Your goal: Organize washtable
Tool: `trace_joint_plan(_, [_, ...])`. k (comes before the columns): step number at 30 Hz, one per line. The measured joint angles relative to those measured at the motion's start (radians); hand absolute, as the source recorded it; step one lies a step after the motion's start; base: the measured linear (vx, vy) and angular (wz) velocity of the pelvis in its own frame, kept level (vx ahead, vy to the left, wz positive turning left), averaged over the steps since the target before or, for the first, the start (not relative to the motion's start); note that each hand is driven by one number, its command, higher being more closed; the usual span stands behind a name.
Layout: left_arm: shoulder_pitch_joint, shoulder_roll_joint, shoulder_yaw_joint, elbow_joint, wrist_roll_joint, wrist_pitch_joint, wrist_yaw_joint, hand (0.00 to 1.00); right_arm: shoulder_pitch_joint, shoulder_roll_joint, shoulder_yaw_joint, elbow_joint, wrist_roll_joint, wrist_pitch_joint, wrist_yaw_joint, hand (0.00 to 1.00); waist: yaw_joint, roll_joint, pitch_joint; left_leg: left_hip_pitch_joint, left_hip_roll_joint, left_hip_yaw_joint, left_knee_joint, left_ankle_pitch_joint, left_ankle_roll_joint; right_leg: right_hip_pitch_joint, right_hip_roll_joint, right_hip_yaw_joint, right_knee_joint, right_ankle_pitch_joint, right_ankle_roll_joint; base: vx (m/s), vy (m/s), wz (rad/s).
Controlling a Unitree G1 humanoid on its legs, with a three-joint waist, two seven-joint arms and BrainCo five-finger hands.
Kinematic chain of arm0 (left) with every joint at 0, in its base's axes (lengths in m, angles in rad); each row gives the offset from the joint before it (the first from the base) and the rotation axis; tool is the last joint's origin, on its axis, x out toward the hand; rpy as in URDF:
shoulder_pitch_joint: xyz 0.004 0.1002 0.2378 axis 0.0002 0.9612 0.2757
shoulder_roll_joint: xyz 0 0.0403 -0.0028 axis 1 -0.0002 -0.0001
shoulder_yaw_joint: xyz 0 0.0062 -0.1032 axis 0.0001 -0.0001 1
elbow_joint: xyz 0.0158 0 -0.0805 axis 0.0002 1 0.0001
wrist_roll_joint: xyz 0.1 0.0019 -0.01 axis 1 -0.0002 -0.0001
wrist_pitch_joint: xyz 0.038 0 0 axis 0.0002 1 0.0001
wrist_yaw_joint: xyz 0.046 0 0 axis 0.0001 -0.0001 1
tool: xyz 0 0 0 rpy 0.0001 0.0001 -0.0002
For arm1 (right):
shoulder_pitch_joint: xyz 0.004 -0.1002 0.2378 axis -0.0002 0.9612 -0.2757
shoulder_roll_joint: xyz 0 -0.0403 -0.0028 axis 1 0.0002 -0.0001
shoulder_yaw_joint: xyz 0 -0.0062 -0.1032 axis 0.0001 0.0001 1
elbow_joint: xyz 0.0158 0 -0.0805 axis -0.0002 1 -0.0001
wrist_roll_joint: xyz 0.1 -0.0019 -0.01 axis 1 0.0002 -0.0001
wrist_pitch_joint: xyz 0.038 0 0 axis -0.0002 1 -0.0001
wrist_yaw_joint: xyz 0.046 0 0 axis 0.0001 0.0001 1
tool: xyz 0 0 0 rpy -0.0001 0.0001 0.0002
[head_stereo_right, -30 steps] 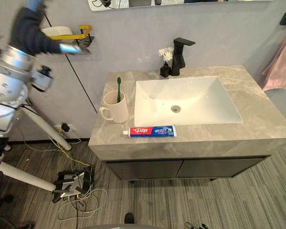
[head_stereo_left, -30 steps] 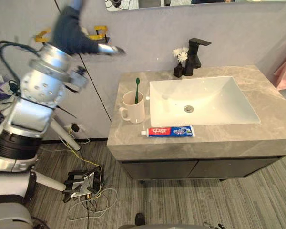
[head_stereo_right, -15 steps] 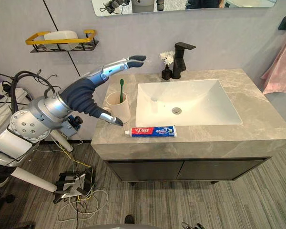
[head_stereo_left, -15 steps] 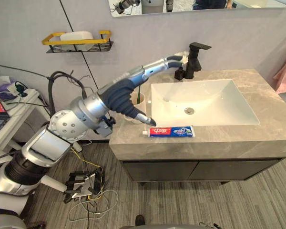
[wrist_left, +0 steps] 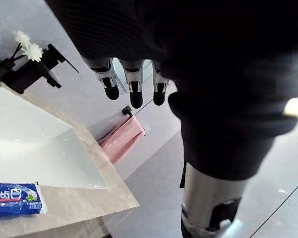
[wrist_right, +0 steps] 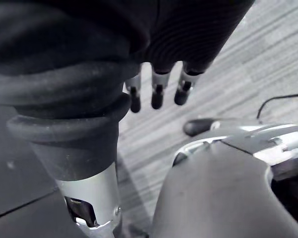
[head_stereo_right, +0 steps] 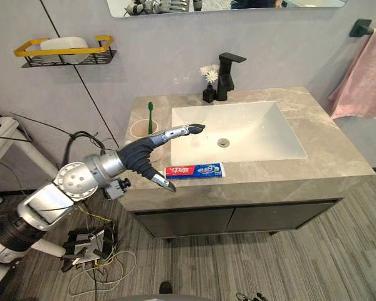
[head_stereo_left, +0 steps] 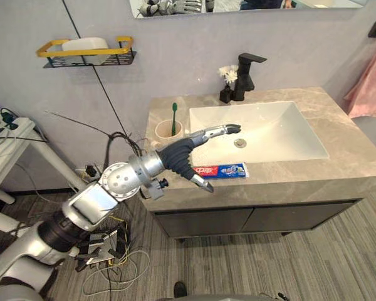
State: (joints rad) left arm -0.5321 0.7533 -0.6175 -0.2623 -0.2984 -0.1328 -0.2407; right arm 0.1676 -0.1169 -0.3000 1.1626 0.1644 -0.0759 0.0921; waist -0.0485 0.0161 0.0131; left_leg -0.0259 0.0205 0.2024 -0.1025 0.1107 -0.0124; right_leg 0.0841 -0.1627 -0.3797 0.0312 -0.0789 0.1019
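Observation:
A blue and red toothpaste tube point(head_stereo_left: 220, 170) lies flat on the grey marble counter point(head_stereo_left: 301, 175), in front of the white sink point(head_stereo_left: 269, 125). A beige cup point(head_stereo_left: 168, 130) at the counter's left holds a green toothbrush point(head_stereo_left: 173, 115) upright. My left hand point(head_stereo_left: 182, 152) hovers open just left of the tube, in front of the cup. Its straight fingers point(head_stereo_left: 224, 130) reach over the sink's left rim, and its thumb points down at the counter's front beside the tube. The tube point(wrist_left: 14, 199) also lies past this hand in the left wrist view. My right hand point(wrist_right: 157, 93) hangs open over the floor.
A black faucet point(head_stereo_left: 245, 74) and a small black vase of white flowers point(head_stereo_left: 226, 86) stand behind the sink. A yellow wire shelf point(head_stereo_left: 84, 51) with a white soap hangs on the wall at left. A pink towel point(head_stereo_left: 370, 81) hangs at right. A white side table point(head_stereo_left: 9, 135) stands at far left.
My left arm has swung down from beside the wall shelf and now hangs low over the counter by the toothpaste tube. The view has shifted as well.

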Motion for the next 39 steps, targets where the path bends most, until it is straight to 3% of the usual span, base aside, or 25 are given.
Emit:
trace_joint_plan(6, [-0.008,-0.108,-0.012,0.061,0.064,0.018,0.0,0.0,-0.002,0.002,-0.001,0.0,-0.001,0.001,0.001,0.0,-0.005,0.001,0.0,0.0,0.001,0.0,0.0,0.001,-0.001,-0.001,0.0,0.001,0.0,0.003,-0.002,0.0,0.0,0.0])
trace_joint_plan(11, [-0.037,-0.166,-0.012,0.098,0.201,0.04,0.003,0.0,-0.006,0.002,0.0,0.0,-0.018,0.009,0.001,0.0,-0.005,0.004,0.002,0.001,0.0,0.0,0.0,0.001,0.0,-0.001,-0.003,0.001,-0.001,0.005,0.0,0.0,0.0,0.0])
trace_joint_plan(20, [-0.103,-0.241,0.047,0.097,0.517,0.06,0.035,0.0,-0.022,0.001,-0.006,-0.013,-0.022,0.016,0.016,0.0,0.003,0.035,0.016,0.009,-0.005,-0.005,0.0,0.004,0.003,0.018,-0.006,-0.006,-0.017,0.015,0.006,0.0,0.006,0.02])
trace_joint_plan(28, [-0.129,-0.239,0.064,0.093,0.7,0.058,0.065,0.0,-0.024,-0.021,-0.005,-0.056,-0.058,0.019,0.017,0.0,0.008,0.083,0.029,0.023,-0.006,-0.013,0.0,0.005,0.003,0.035,-0.006,-0.013,-0.016,0.014,0.006,0.0,0.003,0.01])
trace_joint_plan(39, [-0.306,-0.149,-0.068,0.141,0.7,0.037,0.025,0.0,-0.028,-0.052,-0.006,-0.079,-0.057,0.022,0.015,0.0,0.008,0.136,0.042,0.024,-0.008,-0.035,0.0,0.012,-0.001,0.054,-0.005,-0.035,-0.017,0.014,0.007,0.0,0.001,0.05])
